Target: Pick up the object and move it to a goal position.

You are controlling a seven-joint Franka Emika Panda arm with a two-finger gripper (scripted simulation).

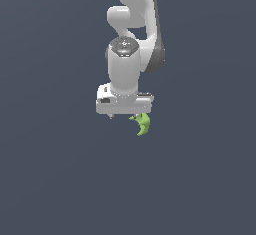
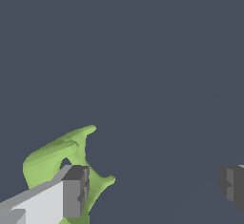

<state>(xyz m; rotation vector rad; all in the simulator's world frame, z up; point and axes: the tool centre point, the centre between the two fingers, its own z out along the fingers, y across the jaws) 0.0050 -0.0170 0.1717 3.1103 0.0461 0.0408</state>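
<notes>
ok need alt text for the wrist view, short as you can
A small lime-green faceted piece with pointed, hook-like prongs sits against one grey fingertip of the white gripper, partly hidden behind it. The jaws stand wide apart, the other fingertip at the far edge of the picture with nothing between them. Everything else is a plain dark grey-blue background.

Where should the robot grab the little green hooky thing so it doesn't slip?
Probably around the thick curved middle of the green piece, coming from above, one finger on each side. The pointed prongs are thin and could slip out. Right now the gripper is open, and one finger overlaps the piece instead of straddling it.
</notes>
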